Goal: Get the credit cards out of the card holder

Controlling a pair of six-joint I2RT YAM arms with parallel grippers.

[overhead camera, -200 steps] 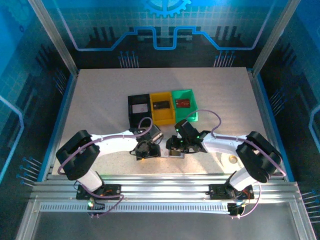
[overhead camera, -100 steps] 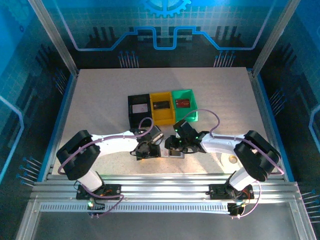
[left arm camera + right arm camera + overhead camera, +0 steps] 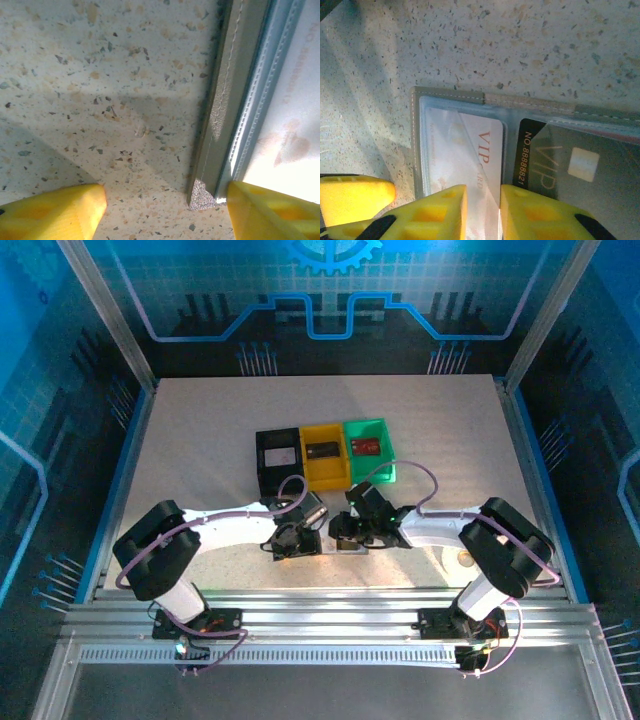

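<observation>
**Overhead view.** Both arms reach inward and meet at the front centre of the table [image 3: 200,430]. The left end effector [image 3: 297,540] and the right end effector [image 3: 345,532] stand just beside each other. Behind them three bins stand in a touching row: black bin [image 3: 262,468], yellow bin [image 3: 325,476], green bin [image 3: 386,455]. Each bin holds one item: a pale card [image 3: 282,455], a dark card [image 3: 321,450] and a red card [image 3: 367,446] respectively.

**Right wrist view.** This view shows the detail the overhead view hides under the wrists. The card holder [image 3: 450,95] lies open and flat on the table, with a grey stitched border and clear sleeves. A pale VIP card [image 3: 455,150] sits in one sleeve. A dark VIP card [image 3: 565,170] with a printed number sits next to it. The right fingers [image 3: 435,215] stand close together with a narrow gap, directly over the edge of the pale VIP card. Whether they pinch anything cannot be told.

**Left wrist view.** This view shows the holder's stitched edge and one corner. The left fingers [image 3: 55,210] are spread wide apart. One is over bare table and the other is at the holder's corner, over its sleeve.

**Surface and room.** The table is pale and speckled. An aluminium-profile frame encloses it, with slotted rails along the near edge. The panels are blue-lit, and the rear panel carries a gear-and-circuit graphic.
</observation>
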